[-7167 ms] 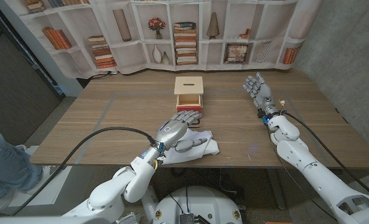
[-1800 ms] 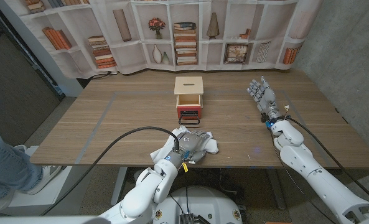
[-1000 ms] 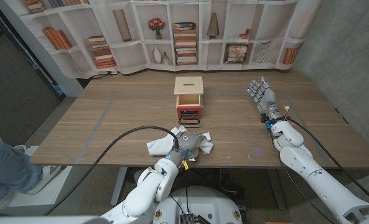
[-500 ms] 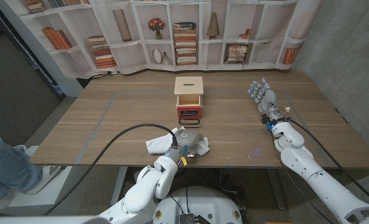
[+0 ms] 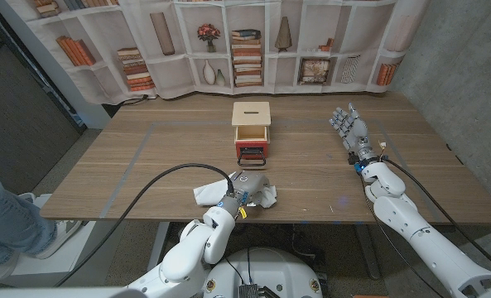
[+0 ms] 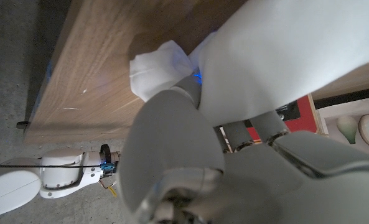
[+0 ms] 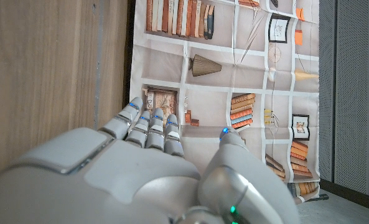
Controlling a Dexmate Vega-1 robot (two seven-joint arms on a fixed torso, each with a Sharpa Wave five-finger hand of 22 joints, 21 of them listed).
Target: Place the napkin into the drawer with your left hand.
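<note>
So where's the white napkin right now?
In the head view the napkin lies bunched near the table's front edge, under the left hand, which presses on it. The little wooden drawer box stands farther back, with bare table between them.

A wooden tabletop [image 5: 146, 157] stands before a bookshelf-printed backdrop [image 5: 228, 41] at the far side, with a person's jeans-clad leg [image 5: 5, 211] at the near left edge.
</note>
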